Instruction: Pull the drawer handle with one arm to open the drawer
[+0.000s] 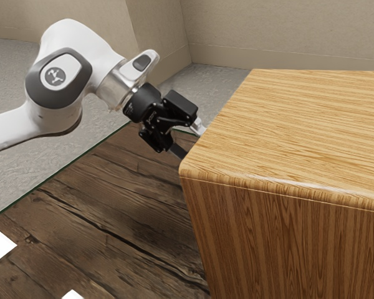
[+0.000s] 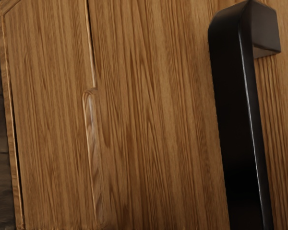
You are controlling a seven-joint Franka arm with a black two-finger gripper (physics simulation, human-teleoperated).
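- The arm [image 1: 56, 93] comes in from the exterior view's left and reaches toward the cabinet [image 1: 287, 162].
- The cabinet is a light wood block. It stands on the dark plank floor [image 1: 100, 212] and takes up the exterior view's right half.
- The gripper [image 1: 187, 138] is black and sits at the cabinet's upper corner nearest the arm. It is right against the face that is turned away from the camera.
- The cabinet's edge hides the gripper's tip, so I cannot tell whether it is spread or pinching anything.
- In the wrist view the drawer front [image 2: 149, 120] is very close under the hand, with the wood grain running along it.
- The handle [image 2: 235, 139] is a black bar mounted on that front. It lies along the grain, and one end [image 2: 264, 28] bends down to meet the wood.
- A narrow seam [image 2: 89, 48] and a shallow groove [image 2: 90, 143] run beside the handle, well apart from it.
- Past the far edge of the front a strip of dark floor shows.
- Whether the drawer is pulled out at all cannot be told.
- Grey carpet [image 1: 25, 162] borders the planks behind the arm.
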